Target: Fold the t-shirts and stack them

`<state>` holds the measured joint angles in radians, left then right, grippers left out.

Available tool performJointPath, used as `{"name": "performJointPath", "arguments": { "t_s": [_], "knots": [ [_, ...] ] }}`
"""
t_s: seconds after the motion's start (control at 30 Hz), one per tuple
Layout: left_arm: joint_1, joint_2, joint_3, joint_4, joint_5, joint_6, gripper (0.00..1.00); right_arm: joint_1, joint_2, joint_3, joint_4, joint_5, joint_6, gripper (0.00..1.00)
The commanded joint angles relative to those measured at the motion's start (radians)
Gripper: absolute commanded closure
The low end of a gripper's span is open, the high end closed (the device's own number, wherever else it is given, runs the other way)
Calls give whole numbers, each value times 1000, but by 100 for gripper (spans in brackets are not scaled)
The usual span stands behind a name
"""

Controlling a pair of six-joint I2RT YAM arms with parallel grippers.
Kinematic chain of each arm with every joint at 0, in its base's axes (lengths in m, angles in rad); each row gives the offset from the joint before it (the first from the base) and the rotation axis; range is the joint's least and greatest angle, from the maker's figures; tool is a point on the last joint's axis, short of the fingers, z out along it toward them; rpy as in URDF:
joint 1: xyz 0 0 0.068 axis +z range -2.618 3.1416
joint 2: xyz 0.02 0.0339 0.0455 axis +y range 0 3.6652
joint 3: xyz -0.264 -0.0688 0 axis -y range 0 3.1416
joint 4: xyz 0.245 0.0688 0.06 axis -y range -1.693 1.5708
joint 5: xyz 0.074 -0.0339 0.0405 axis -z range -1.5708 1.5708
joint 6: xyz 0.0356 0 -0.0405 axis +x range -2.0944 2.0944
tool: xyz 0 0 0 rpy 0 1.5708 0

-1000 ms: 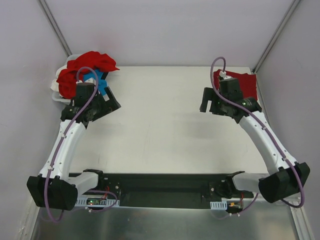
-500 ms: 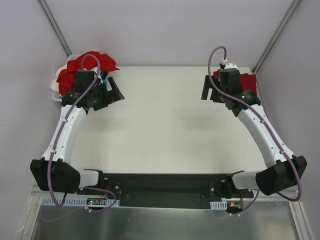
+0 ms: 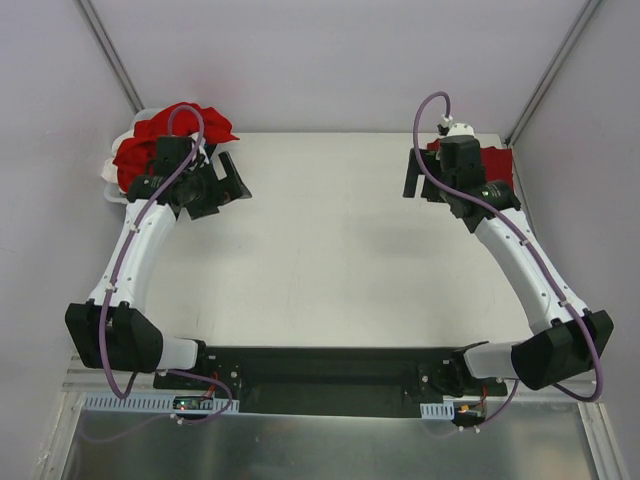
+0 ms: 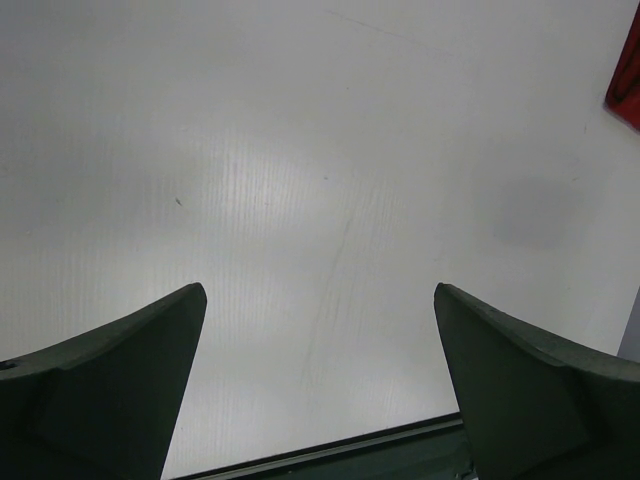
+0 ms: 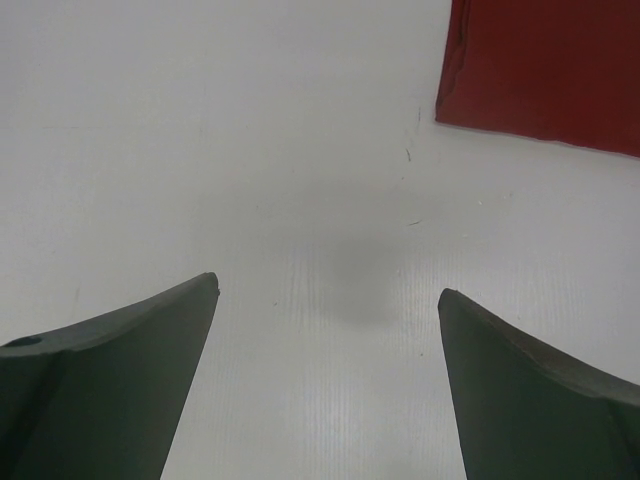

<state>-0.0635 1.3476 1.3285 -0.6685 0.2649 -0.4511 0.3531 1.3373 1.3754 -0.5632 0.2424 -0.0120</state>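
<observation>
A crumpled heap of deep-red t-shirts (image 3: pixel 150 138) lies at the table's far left corner. My left gripper (image 3: pixel 236 180) hovers just right of the heap, open and empty. In the left wrist view its fingers (image 4: pixel 318 290) frame bare table, with a red cloth corner (image 4: pixel 628 75) at the top right edge. A flat folded red t-shirt (image 3: pixel 497 165) lies at the far right corner. My right gripper (image 3: pixel 409 178) stands open just left of it. In the right wrist view the folded t-shirt (image 5: pixel 545 70) lies beyond the spread empty fingers (image 5: pixel 328 288).
A white holder (image 3: pixel 110 178) sits under the red heap at the left edge. Grey walls (image 3: pixel 330 60) with metal corner posts close the back and sides. The white table (image 3: pixel 330 260) stretches between both arms.
My left arm has swung its gripper back and a little right, alongside the heap, covering the blue cloth seen earlier. The right gripper moved back toward the folded shirt. Both stayed open.
</observation>
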Motion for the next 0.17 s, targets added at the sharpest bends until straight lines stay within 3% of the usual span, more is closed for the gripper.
{"name": "performJointPath", "arguments": {
  "t_s": [0.0,0.13],
  "knots": [
    [8,2,40,1,8,6,1,-6,6,16,34,-26,-2,4],
    [10,-19,5,12,-19,-12,1,-5,31,25,26,-26,6,4]
  ]
}}
